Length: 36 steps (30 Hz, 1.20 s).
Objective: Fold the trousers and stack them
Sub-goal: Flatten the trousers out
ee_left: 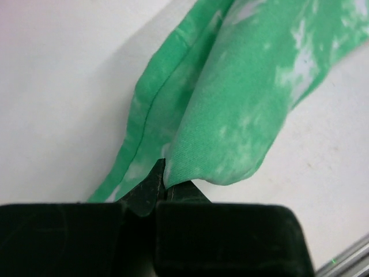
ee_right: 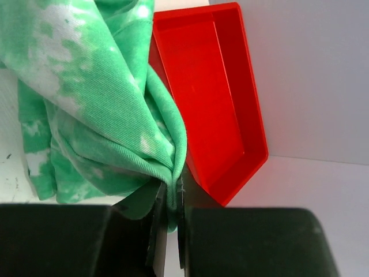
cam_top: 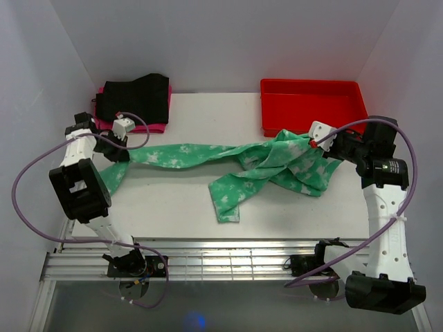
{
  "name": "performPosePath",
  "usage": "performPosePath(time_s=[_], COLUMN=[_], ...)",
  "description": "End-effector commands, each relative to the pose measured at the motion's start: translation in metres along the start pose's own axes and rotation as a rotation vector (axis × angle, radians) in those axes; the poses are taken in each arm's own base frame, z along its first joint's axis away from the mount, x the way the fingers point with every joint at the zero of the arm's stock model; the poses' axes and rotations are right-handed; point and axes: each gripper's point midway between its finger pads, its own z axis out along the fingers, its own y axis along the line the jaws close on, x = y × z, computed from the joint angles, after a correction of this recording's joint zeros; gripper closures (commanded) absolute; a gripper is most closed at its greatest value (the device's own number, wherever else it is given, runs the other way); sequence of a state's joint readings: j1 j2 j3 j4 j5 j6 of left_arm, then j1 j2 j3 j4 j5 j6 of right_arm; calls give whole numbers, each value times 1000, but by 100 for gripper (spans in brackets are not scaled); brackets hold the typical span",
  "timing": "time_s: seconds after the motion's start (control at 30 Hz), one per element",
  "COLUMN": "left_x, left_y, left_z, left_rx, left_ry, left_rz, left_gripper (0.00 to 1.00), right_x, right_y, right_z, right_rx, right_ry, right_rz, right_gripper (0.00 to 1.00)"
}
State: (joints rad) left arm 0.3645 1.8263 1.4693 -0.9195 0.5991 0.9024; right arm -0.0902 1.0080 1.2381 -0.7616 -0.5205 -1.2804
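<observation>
The green tie-dye trousers (cam_top: 242, 166) stretch across the white table between both arms. My left gripper (cam_top: 119, 153) is shut on the end of one leg at the left; the fabric (ee_left: 230, 115) rises from between its fingers (ee_left: 151, 182). My right gripper (cam_top: 315, 144) is shut on a bunched fold of the trousers (ee_right: 98, 115) near the red bin, cloth pinched between its fingers (ee_right: 157, 225). One leg (cam_top: 232, 194) trails loose toward the front of the table.
A red bin (cam_top: 311, 104) stands at the back right, right behind my right gripper, also in the right wrist view (ee_right: 213, 104). Folded black (cam_top: 135, 97) and pink (cam_top: 156, 128) garments lie stacked at the back left. A metal rail (cam_top: 221, 259) runs along the near edge.
</observation>
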Motion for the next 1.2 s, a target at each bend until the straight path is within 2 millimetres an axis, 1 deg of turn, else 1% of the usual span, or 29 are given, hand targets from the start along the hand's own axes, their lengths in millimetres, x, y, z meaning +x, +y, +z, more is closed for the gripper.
performPosePath(time_s=[0.0,0.07,0.1,0.13,0.23,0.27,0.3,0.37,0.4,0.43,0.47,0.5,0.53,0.57,0.6,0.63,0.67,0.7,0.73,0.77,0.8,0.83,0.9,0.93,0.97,1.03,1.1,1.13,1.17], left_x=[13,29,31,48,67,69,70,55,40,20,-2,-17,-44,-58,-68,-91,-99,-99,-105,-101,-86,-86,-74,-60,-49,-32,-26,-21,-19], left_y=[-61,-88,-97,-119,-152,-155,-155,-136,-133,-122,-119,-124,-138,-154,-169,-197,-217,-236,-271,-287,-305,-333,-346,-366,-366,-389,-397,-410,-414], left_z=[-29,-38,-48,-51,-65,-67,-66,-63,-63,-65,-72,-78,-76,-79,-75,-65,-66,-58,-49,-41,-29,-20,0,16,32,47,59,68,73], left_rx=[112,167,160,224,302,307,307,229,220,168,131,136,160,154,162,194,194,233,310,346,401,447,421,443,417,450,429,442,441], left_ry=[-1,30,31,64,99,105,110,79,25,-39,-109,-176,-254,-274,-279,-314,-330,-332,-344,-321,-276,-293,-255,-241,-187,-152,-126,-114,-97], left_rz=[164,194,276,262,318,320,313,272,265,291,261,280,359,360,404,519,537,550,612,617,575,625,588,630,633,677,702,715,723], left_gripper=[100,100,100,100,100,100,85,63,57,30,25,21,17,16,15,15,14,13,13,13,13,13,13,13,13,13,13,13,13], right_x=[-34,-39,-40,-44,-55,-58,-56,-53,-45,-36,-33,-23,-20,-20,-11,-5,-8,1,3,4,5,6,10,12,16,22,28,30,31], right_y=[-29,-30,-28,-27,-16,-12,-6,0,0,1,-5,-6,-10,-18,-19,-24,-34,-33,-37,-40,-43,-44,-42,-41,-39,-35,-29,-27,-26], right_z=[-26,-37,-41,-49,-61,-63,-60,-50,-40,-30,-24,-10,-4,1,16,21,22,33,35,37,41,42,47,49,52,55,58,58,59], right_rx=[135,172,180,198,195,184,163,128,109,97,112,87,86,100,71,72,82,55,58,63,68,73,68,66,60,58,49,50,51], right_ry=[-81,-77,-74,-74,-105,-114,-120,-134,-124,-108,-109,-95,-91,-97,-81,-60,-63,-44,-38,-36,-36,-36,-29,-20,-10,12,26,31,32], right_rz=[-12,-25,-25,-33,-56,-63,-53,-17,15,51,84,125,147,187,229,257,278,305,310,317,321,322,337,348,358,373,382,385,389], right_gripper=[92,92,92,92,92,92,92,92,92,92,92,92,92,92,92,92,92,92,92,92,92,92,92,92,92,92,92,92,92])
